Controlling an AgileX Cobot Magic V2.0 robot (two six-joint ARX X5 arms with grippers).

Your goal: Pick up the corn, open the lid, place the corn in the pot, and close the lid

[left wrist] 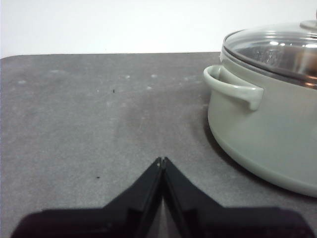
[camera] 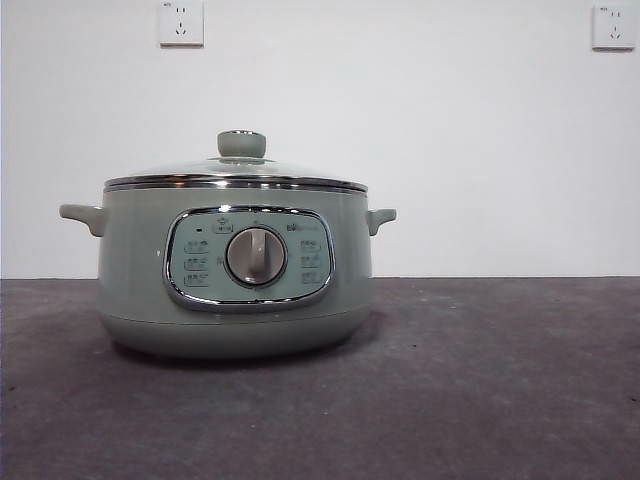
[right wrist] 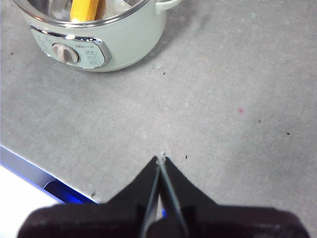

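Apparently all steps are done: the yellow cob of corn (right wrist: 84, 8) lies inside the pale sage-green pot (camera: 235, 270), the clear glass lid (camera: 237, 170) seated, well ahead of the empty, closed left gripper (left wrist: 162, 159) and right gripper (right wrist: 161, 158)

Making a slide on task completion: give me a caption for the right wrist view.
Corn lies inside the lidded pot while the shut right gripper hangs above bare table.

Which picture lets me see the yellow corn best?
The right wrist view: the corn shows yellow through the lid, inside the pot. The front view and left wrist view show only the pot and lid, no corn.
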